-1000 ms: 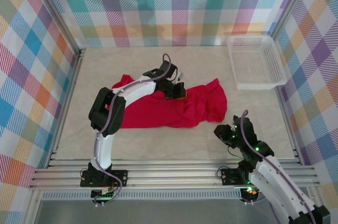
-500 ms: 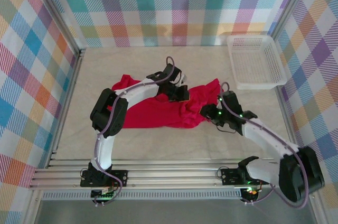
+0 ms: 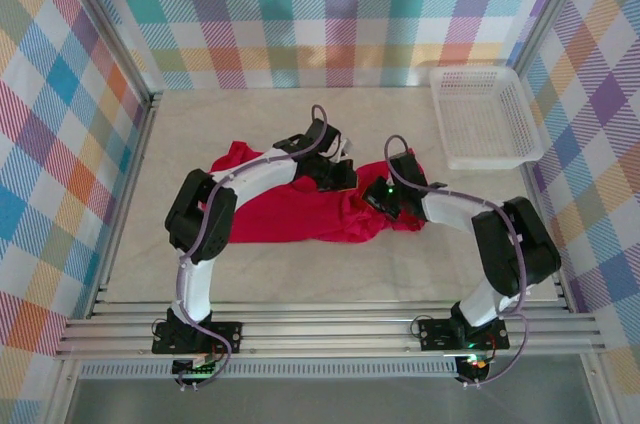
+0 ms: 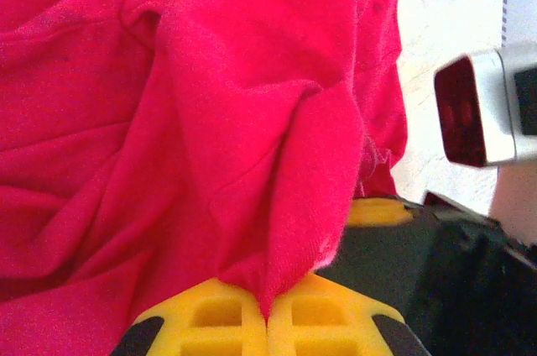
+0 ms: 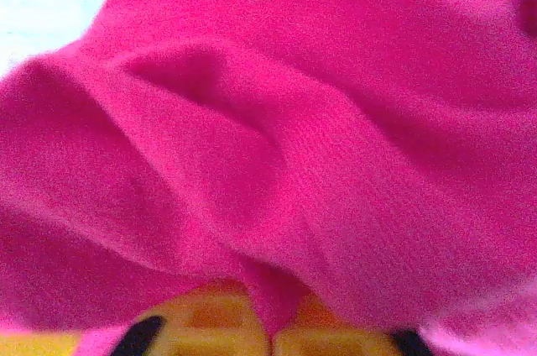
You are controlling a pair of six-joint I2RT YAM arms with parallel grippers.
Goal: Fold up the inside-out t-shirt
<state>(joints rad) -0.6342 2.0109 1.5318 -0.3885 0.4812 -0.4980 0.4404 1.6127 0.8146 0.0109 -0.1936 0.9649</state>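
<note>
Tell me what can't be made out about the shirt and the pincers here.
- Top view: the arms cover the left pincer, the right pincer and the t-shirt folds beneath.
- Right wrist view: fabric too close and blurred to tell which part is pinched.
- Top view: seams too small to see.

White mesh basket, upper right, resting on beige tabletop; plaid walls on three sides; aluminium rails along bottom.

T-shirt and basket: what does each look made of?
The t-shirt looks like soft matte knit fabric, possibly cotton jersey: it drapes in loose folds with fine fuzz at the edges. The basket looks like rigid white plastic: open mesh walls, straight moulded rim.
</note>
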